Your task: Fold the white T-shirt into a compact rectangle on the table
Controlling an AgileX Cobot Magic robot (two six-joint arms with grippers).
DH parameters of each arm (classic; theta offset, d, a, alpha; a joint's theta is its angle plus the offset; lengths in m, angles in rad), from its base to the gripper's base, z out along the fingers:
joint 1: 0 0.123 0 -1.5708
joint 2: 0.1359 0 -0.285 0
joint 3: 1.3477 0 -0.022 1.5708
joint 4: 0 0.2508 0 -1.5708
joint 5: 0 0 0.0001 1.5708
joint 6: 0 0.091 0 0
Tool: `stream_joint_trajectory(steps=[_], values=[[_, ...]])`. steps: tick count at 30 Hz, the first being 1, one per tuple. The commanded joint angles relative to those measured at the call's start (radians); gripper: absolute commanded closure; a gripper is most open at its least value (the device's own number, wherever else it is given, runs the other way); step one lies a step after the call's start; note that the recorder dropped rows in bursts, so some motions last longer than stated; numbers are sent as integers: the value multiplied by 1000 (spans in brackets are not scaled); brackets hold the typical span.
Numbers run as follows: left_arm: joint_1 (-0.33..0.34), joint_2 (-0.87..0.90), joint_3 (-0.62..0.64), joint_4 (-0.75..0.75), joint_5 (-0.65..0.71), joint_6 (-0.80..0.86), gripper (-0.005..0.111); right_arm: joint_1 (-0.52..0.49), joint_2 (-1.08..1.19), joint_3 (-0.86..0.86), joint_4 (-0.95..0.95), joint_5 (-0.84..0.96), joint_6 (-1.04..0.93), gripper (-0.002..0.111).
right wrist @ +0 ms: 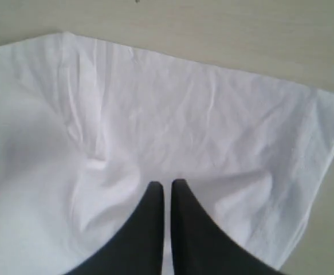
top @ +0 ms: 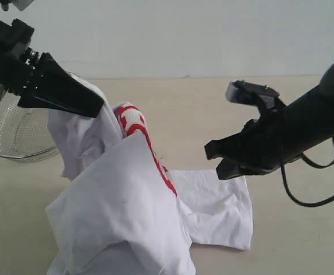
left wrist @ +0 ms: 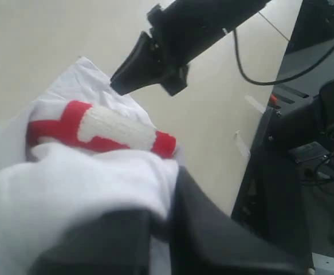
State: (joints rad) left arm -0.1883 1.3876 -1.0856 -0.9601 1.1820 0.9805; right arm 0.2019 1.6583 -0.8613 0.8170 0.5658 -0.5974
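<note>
The white T-shirt [top: 121, 212] hangs in a bunched fold from my left gripper [top: 98, 106], which is raised at the left and shut on the cloth. Red lettering [top: 133, 123] runs along the lifted fold. The lower part of the shirt rests on the table [top: 201, 109], with one sleeve [top: 224, 212] spread flat to the right. In the left wrist view the fabric [left wrist: 86, 183] is pinched at the left gripper [left wrist: 165, 223]. My right gripper [top: 212, 160] hovers just over the flat sleeve. Its fingers are shut, and in the right wrist view the right gripper [right wrist: 167, 186] has nothing between them, with the shirt [right wrist: 172, 126] beneath.
A wire mesh basket [top: 12, 134] stands on the table at the far left, behind the left arm. A black cable [top: 310, 189] loops under the right arm. Bare beige tabletop lies behind and to the right of the shirt. A dark equipment frame [left wrist: 304, 143] stands past the table edge.
</note>
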Motion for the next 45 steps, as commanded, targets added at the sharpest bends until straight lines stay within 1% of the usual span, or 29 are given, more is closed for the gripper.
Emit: stream_joint_trajectory(steps=[1,7,19,24,26,27,30,32,33,37,42,45], values=[[-8,-3,-1,-27,29,7,102,29,70,-4,4,-63,3,108],[-8,-3,-1,-27,30,7,102,29,147,-4,-1,-123,3,108],[-8,-3,-1,-15,29,5,102,29,227,-27,-16,-203,1,108],[-8,-3,-1,0,16,-41,101,29,254,-35,-17,-217,0,108],[-8,-3,-1,0,16,-41,95,29,261,-40,-17,-220,0,108],[-8,-3,-1,0,18,-39,88,29,263,-43,-17,-222,0,108],[-8,-3,-1,0,-7,-39,63,29,263,-48,-20,-241,2,108],[-8,-3,-1,0,-14,-39,54,29,263,-48,-20,-261,4,108],[-8,-3,-1,0,-31,-39,52,27,263,-48,-23,-270,4,108],[-8,-3,-1,0,-66,-39,52,0,269,-49,-25,-293,20,108],[-8,-3,-6,0,-69,-39,52,-91,275,-49,-42,-296,20,108],[-8,-3,-6,0,-80,-39,52,-161,284,-83,-63,-270,20,108]])
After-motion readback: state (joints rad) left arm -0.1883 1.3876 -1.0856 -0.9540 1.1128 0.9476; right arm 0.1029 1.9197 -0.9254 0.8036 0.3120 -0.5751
